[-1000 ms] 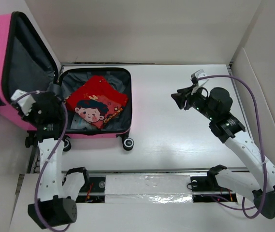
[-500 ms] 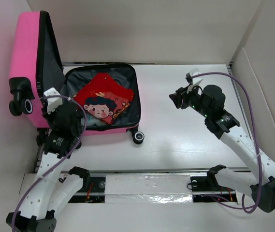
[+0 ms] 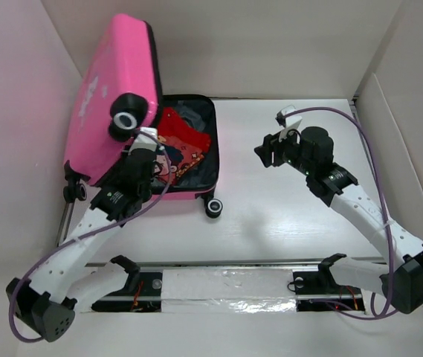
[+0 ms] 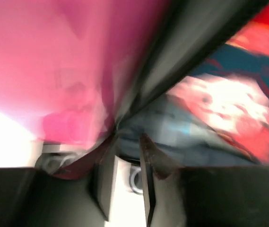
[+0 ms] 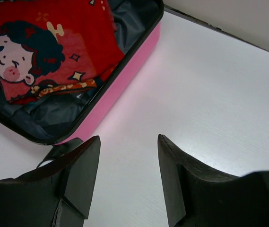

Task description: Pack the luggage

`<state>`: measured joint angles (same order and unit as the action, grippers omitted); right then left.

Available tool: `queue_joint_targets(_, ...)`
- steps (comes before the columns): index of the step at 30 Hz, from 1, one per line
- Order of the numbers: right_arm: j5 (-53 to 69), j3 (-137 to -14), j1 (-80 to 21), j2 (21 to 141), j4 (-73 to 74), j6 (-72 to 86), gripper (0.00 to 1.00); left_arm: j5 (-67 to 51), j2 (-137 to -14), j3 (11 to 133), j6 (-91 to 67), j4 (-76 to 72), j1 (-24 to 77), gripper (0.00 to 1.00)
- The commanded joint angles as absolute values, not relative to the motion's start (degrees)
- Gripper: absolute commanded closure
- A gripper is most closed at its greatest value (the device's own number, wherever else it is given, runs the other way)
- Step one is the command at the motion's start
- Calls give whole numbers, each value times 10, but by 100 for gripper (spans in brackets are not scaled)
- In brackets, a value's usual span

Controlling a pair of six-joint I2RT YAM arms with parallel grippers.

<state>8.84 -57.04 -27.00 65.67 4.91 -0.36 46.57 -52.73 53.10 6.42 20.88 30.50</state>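
Left claw (image 4: 124, 156) narrowly parted, empty, by lid edge | right claw (image 5: 128, 139) wide, empty | luggage (image 3: 114, 89) at 10 o'clock on desk (image 3: 285, 223), lid half-raised | step: closing | next, likely: press lid flat.

No lettering or number is legible — the red cloth (image 5: 49, 42) in the luggage (image 3: 114, 97) shows only a cartoon face.
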Motion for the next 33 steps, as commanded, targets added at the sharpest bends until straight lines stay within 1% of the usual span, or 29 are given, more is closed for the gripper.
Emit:
queue_joint_targets(1, 74, -599, -275, 655, 45, -5, 42, 211, -547, 536, -14, 206, 323, 86)
queue_joint_targets(2, 69, -599, -275, 653, 44, -5, 42, 194, -534, 541, -13, 220, 323, 77)
queue_joint_targets(3, 68, -598, -275, 653, 44, -4, 42, 179, -527, 546, -14, 232, 323, 61)
queue_joint_targets(5, 63, -598, -275, 653, 42, -5, 42, 126, -497, 561, -17, 255, 323, 46)
queue_joint_targets(6, 62, -597, -275, 655, 42, -4, 42, 109, -486, 567, -18, 261, 323, 44)
queue_joint_targets(7, 62, -597, -275, 657, 42, -4, 42, 72, -478, 574, -19, 270, 323, 43)
queue_joint_targets(9, 57, -598, -275, 660, 42, -3, 42, 27, -461, 597, -19, 296, 323, 46)
queue_joint_targets(10, 56, -598, -275, 661, 42, -3, 45, -26, -459, 605, -18, 305, 323, 47)
queue_joint_targets(12, 51, -596, -275, 661, 40, -1, 49, -67, -455, 620, -23, 313, 323, 48)
queue_joint_targets(13, 49, -594, -275, 660, 39, -1, 60, -113, -454, 623, -25, 309, 323, 48)
queue_joint_targets(14, 47, -593, -275, 658, 38, -1, 67, -135, -456, 627, -27, 289, 323, 47)
queue_joint_targets(15, 45, -592, -275, 656, 35, -1, 72, -157, -457, 629, -32, 272, 323, 47)
queue_joint_targets(16, 42, -589, -275, 650, 33, -1, 83, -179, -460, 631, -51, 254, 323, 47)
queue_joint_targets(17, 38, -587, -275, 650, 31, -1, 93, -144, -469, 640, -76, 217, 323, 50)
queue_joint_targets(18, 36, -585, -275, 648, 28, -1, 93, -144, -477, 646, -76, 199, 323, 52)
queue_joint_targets(19, 35, -584, -275, 647, 25, -1, 97, -68, -487, 655, -108, 185, 323, 52)
queue_joint_targets(21, 32, -578, -275, 649, 18, -1, 97, 28, -520, 678, -147, 140, 311, 53)
queue_joint_targets(22, 29, -579, -275, 650, 19, -1, 97, 105, -534, 689, -167, 132, 302, 53)
queue_joint_targets(23, 25, -581, -275, 656, 20, -1, 97, 127, -566, 716, -197, 124, 287, 53)
queue_joint_targets(24, 22, -581, -275, 657, 21, -2, 97, 141, -582, 731, -208, 124, 243, 43)
queue_joint_targets(26, 15, -582, -281, 661, 21, -4, 95, 142, -632, 777, -231, 129, 185, 35)
queue_joint_targets(27, 10, -582, -281, 665, 21, -5, 94, 132, -648, 792, -251, 133, 152, 33)
queue_joint_targets(28, 7, -583, -281, 669, 21, -5, 92, 107, -662, 804, -256, 133, 84, 33)
queue_joint_targets(29, 4, -583, -281, 671, 20, -6, 90, 97, -685, 819, -262, 127, 50, 33)
queue_joint_targets(30, 4, -584, -281, 679, 18, -6, 88, 86, -696, 822, -272, 121, 15, 35)
queue_joint_targets(31, 3, -584, -287, 684, 18, -6, 84, 66, -707, 824, -277, 116, -49, 37)
queue_joint_targets(33, 3, -587, -287, 695, 18, -8, 82, 52, -739, 823, -290, 103, -109, 40)
